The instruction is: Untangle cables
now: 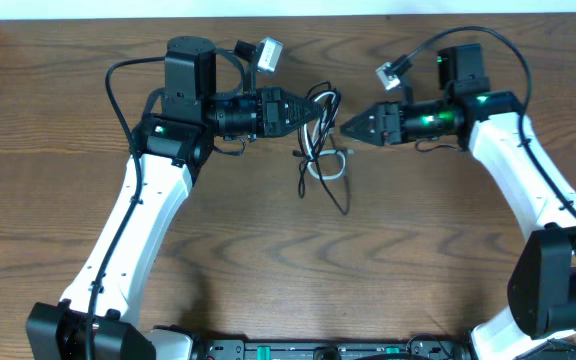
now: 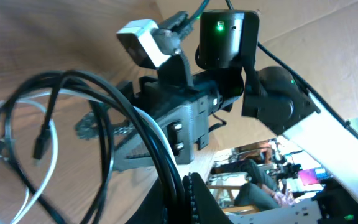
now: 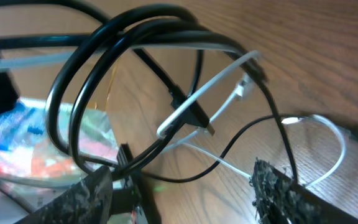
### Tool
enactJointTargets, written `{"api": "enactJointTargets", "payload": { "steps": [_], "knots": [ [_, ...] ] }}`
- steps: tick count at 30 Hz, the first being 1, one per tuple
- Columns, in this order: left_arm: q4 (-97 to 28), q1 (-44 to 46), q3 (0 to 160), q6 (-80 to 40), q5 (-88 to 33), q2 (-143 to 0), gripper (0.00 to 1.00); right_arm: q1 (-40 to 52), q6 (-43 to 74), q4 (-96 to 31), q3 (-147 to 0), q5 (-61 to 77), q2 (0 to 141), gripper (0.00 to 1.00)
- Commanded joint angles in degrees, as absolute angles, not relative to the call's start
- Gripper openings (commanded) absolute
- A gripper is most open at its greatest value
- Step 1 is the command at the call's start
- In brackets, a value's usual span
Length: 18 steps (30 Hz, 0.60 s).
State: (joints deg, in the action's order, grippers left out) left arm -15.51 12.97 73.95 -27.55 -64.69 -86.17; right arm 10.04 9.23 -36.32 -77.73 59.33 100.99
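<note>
The left gripper [image 1: 318, 111] is clamped shut on the raised loops of the black cable [image 2: 163, 158]. The right gripper [image 1: 347, 127] faces it just beside the tangle, jaws wide apart and holding nothing. Both cables hang in the air between the two tips, with the white cable [image 3: 207, 93] threaded through the black loops; the bundle's long axis runs from the left gripper toward the robot's base.

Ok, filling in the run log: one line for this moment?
left gripper shut on black cable | right gripper open beside it | white cable tangled with black
</note>
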Motion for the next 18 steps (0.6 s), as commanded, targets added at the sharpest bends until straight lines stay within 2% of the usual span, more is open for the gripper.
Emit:
{"api": "enactJointTargets", "payload": {
  "steps": [1, 7, 9, 10, 15, 18],
  "knots": [
    [-15.0, 13.1, 75.0, -31.1, -66.8, -86.1, 0.08, 12.2, 19.1, -35.0, -78.6, 51.5, 101.2, 0.68],
    [-15.0, 14.2, 75.0, -31.6, -66.7, -86.1, 0.08, 16.7, 30.2, -28.7, -78.6, 44.1, 102.9, 0.62],
    [-15.0, 14.6, 75.0, -31.6, -66.3, -86.1, 0.08, 18.0, 32.9, -26.6, -78.6, 43.2, 103.9, 0.57],
    [-15.1, 14.7, 75.0, -31.6, -65.9, -86.1, 0.08, 18.5, 34.1, -26.0, -78.6, 42.4, 104.3, 0.54],
    [-15.0, 14.8, 75.0, -31.6, -62.8, -86.1, 0.08, 18.9, 36.7, -32.7, -78.6, 31.6, 105.8, 0.21],
    [-15.0, 14.8, 75.0, -31.6, -58.5, -86.1, 0.08, 17.9, 36.6, -39.4, -78.6, 22.3, 105.8, 0.09]
  ]
}}
